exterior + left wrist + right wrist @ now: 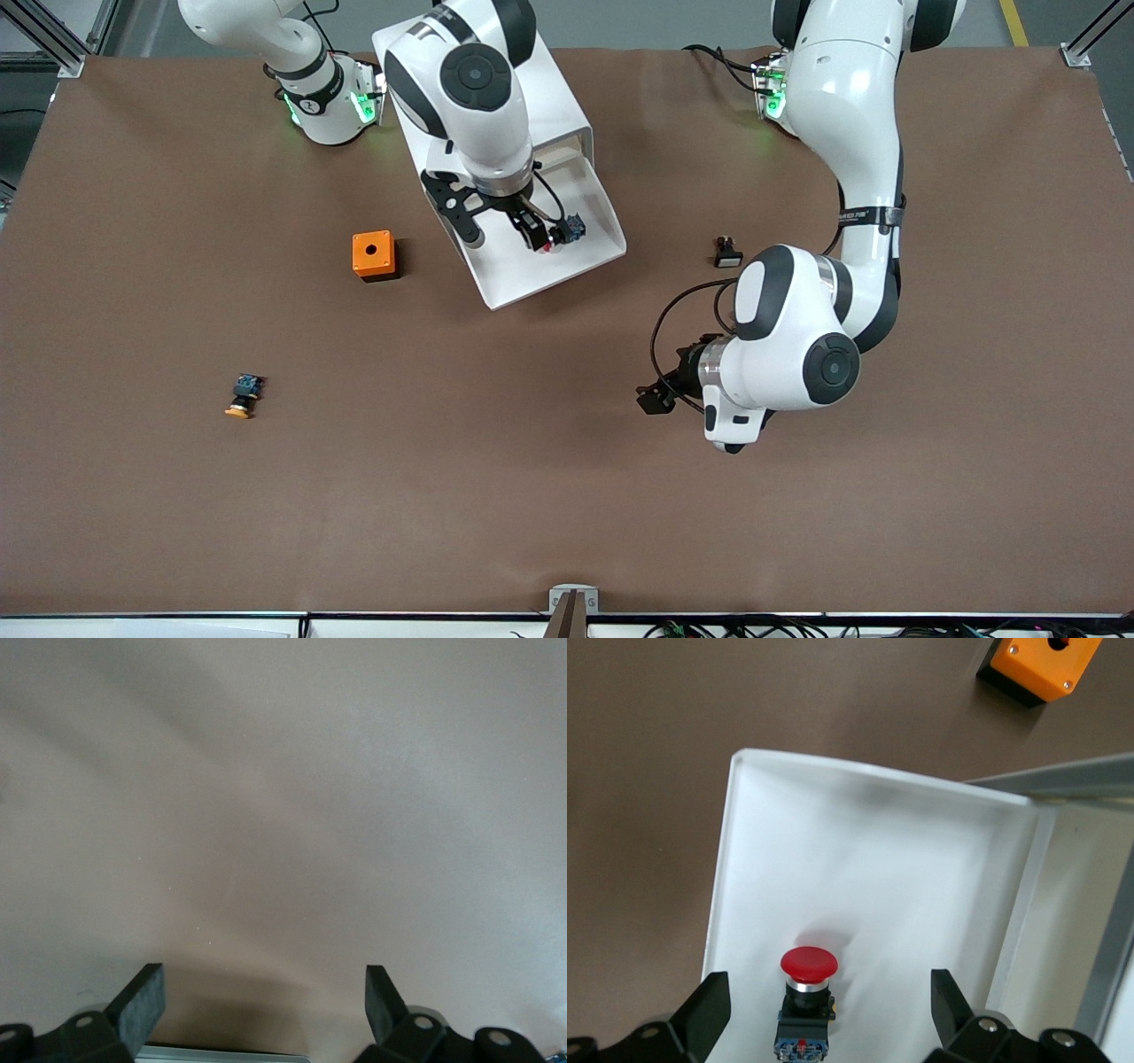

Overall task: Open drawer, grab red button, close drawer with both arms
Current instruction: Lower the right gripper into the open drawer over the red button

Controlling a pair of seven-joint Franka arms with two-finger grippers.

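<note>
The drawer is shown pulled out of the white cabinet; the retrieval step is in hand. The right gripper is held over the open tray with its jaws spread wide and nothing between them. In the right wrist view the button is seen lying on the tray floor between the two fingers, roughly centred, red cap toward twelve o'clock and blue end toward six.

For a sound grasp, a straight descent is advised until the pads flank the black body below the cap. Closure should be made on the body and not on the rounded cap, from which slipping is likely. The tray wall near the button should be kept clear of the fingers.

The left gripper waits over bare table toward the left arm's end, jaws likewise spread and empty.

The button is small: a domed red cap, a thin metal collar, a black barrel and a blue terminal block. It lies on its side, well inside the drawer.
</note>
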